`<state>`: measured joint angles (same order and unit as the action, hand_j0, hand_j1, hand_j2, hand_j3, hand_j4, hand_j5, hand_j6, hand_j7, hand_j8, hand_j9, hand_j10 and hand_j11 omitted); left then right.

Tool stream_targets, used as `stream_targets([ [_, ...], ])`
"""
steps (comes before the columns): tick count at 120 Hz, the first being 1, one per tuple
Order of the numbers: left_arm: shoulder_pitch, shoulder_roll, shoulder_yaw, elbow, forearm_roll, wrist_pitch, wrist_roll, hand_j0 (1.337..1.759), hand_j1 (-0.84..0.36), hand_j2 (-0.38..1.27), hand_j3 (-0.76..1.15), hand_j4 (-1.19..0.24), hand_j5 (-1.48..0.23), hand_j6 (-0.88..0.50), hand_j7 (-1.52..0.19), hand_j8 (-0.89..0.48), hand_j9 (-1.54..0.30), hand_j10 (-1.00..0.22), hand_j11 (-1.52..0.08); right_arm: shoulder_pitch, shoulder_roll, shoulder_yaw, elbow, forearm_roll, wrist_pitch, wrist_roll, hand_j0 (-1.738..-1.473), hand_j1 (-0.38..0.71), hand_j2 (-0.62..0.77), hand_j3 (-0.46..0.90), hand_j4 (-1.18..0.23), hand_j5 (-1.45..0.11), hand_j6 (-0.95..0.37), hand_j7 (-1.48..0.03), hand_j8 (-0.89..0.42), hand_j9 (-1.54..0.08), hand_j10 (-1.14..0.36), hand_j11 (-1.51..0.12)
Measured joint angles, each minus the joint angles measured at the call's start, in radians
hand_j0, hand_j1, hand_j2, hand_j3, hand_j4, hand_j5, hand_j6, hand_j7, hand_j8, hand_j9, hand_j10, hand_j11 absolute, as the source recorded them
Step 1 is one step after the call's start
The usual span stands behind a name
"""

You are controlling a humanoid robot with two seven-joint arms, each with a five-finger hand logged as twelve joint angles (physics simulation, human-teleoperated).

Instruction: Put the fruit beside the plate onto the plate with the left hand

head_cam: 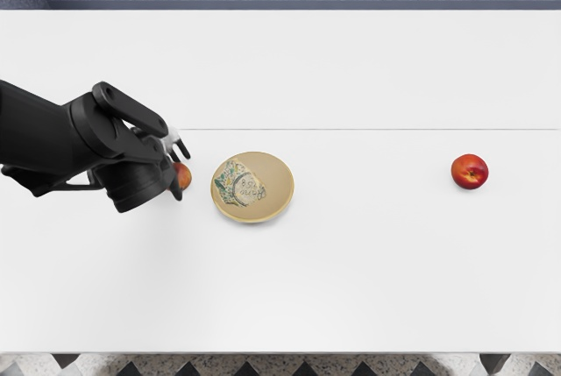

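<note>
target: red-orange fruit [183,174], on the table [351,262] just left of the plate [277,180]. Only a sliver shows, the rest is behind the hand.
decoy: far peach [470,171], well off to the right and nowhere near the plate. Ignore it.
left hand [140,174]: right up against the target, arm coming in from the left edge, palm side facing the fruit.
hand state: cannot tell. The hand's bulk blocks the contact area from here, so it's unclear whether it has the fruit or is just beside it.
right arm: not in sight.
step, my read: securing the fruit, before lift.
do it well: wrap the round body evenly. A pinch off-centre will probably squirt it sideways, likely toward the plate.
lift: straight up first, enough to clear the plate's raised rim, then move right. Short trip, no need to swing.
release: low over the plate's middle, near the patterned patch. It's shallow, so a drop from height could let the fruit roll off.
risk: dragging the wrist across the rim and shoving the plate.
</note>
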<state>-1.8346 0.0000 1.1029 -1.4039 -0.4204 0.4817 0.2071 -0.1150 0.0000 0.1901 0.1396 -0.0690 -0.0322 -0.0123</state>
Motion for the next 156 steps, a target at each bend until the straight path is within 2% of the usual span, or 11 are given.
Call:
stream_targets([
  [9,0.0,0.0,0.0,0.0,0.0,-0.007,0.008,1.658,-0.28,0.11,0.0,-0.52,-0.68,-0.49,-0.68,-0.51,-0.68,-0.52,-0.68,0.0,0.0,0.0,0.0,0.0,0.0,0.0,-1.658,-0.35,0.0,0.0,0.0,0.0,0.0,0.0,0.0,0.0,0.0,0.0],
  [15,-0.002,0.0,0.0,0.0,0.001,-0.022,0.014,1.657,-0.31,0.26,0.0,-0.6,-0.77,-0.5,-0.78,-0.53,-0.78,-0.6,-0.78,0.0,0.0,0.0,0.0,0.0,0.0,0.0,-1.658,-0.35,0.0,0.0,0.0,0.0,0.0,0.0,0.0,0.0,0.0,0.0],
  [26,-0.005,0.0,0.0,0.001,0.0,-0.037,0.019,1.655,-0.31,0.37,0.0,-0.7,-0.9,-0.5,-0.91,-0.55,-0.92,-0.69,-0.92,0.0,0.0,0.0,0.0,0.0,0.0,0.0,-1.658,-0.35,0.0,0.0,0.0,0.0,0.0,0.0,0.0,0.0,0.0,0.0],
  [27,-0.006,0.0,0.0,0.001,0.0,-0.038,0.02,1.655,-0.32,0.44,0.0,-0.71,-0.91,-0.5,-0.92,-0.54,-0.93,-0.7,-0.93,0.0,0.0,0.0,0.0,0.0,0.0,0.0,-1.658,-0.35,0.0,0.0,0.0,0.0,0.0,0.0,0.0,0.0,0.0,0.0],
  [44,-0.04,0.0,0.002,-0.002,-0.024,-0.048,0.022,1.654,-0.33,0.52,0.0,-0.78,-1.03,-0.47,-1.03,-0.52,-1.04,-0.78,-1.05,0.0,0.0,0.0,0.0,0.0,0.0,0.0,-1.658,-0.35,0.0,0.0,0.0,0.0,0.0,0.0,0.0,0.0,0.0,0.0],
  [60,-0.135,0.0,0.012,-0.023,-0.06,-0.103,0.024,1.654,-0.38,0.71,0.0,-0.75,-1.1,-0.45,-1.08,-0.5,-1.1,-0.82,-1.1,0.0,0.0,0.0,0.0,0.0,0.0,0.0,-1.658,-0.35,0.0,0.0,0.0,0.0,0.0,0.0,0.0,0.0,0.0,0.0],
  [80,-0.171,0.0,0.006,-0.035,-0.086,-0.153,0.024,1.654,-0.43,0.86,0.0,-0.77,-1.16,-0.42,-1.13,-0.49,-1.13,-0.84,-1.13,0.0,0.0,0.0,0.0,0.0,0.0,0.0,-1.658,-0.35,0.0,0.0,0.0,0.0,0.0,0.0,0.0,0.0,0.0,0.0],
  [99,-0.175,0.0,-0.049,-0.019,-0.087,-0.163,0.022,1.654,-0.42,0.92,0.0,-0.81,-1.18,-0.46,-1.15,-0.53,-1.15,-0.85,-1.15,0.0,0.0,0.0,0.0,0.0,0.0,0.0,-1.658,-0.35,0.0,0.0,0.0,0.0,0.0,0.0,0.0,0.0,0.0,0.0],
  [133,-0.163,0.0,-0.14,0.034,-0.061,-0.168,0.023,1.653,-0.53,1.03,0.0,-0.83,-1.19,-0.48,-1.16,-0.55,-1.16,-0.86,-1.16,0.0,0.0,0.0,0.0,0.0,0.0,0.0,-1.658,-0.35,0.0,0.0,0.0,0.0,0.0,0.0,0.0,0.0,0.0,0.0],
  [136,-0.162,0.0,-0.144,0.036,-0.056,-0.168,0.023,1.653,-0.52,1.0,0.0,-0.82,-1.17,-0.49,-1.14,-0.55,-1.13,-0.84,-1.13,0.0,0.0,0.0,0.0,0.0,0.0,0.0,-1.658,-0.35,0.0,0.0,0.0,0.0,0.0,0.0,0.0,0.0,0.0,0.0],
  [156,-0.15,0.0,-0.156,0.05,-0.039,-0.19,0.017,1.656,-0.06,0.45,0.0,-0.38,-0.54,-0.24,-0.53,-0.26,-0.53,-0.39,-0.53,0.0,0.0,0.0,0.0,0.0,0.0,0.0,-1.658,-0.35,0.0,0.0,0.0,0.0,0.0,0.0,0.0,0.0,0.0,0.0],
])
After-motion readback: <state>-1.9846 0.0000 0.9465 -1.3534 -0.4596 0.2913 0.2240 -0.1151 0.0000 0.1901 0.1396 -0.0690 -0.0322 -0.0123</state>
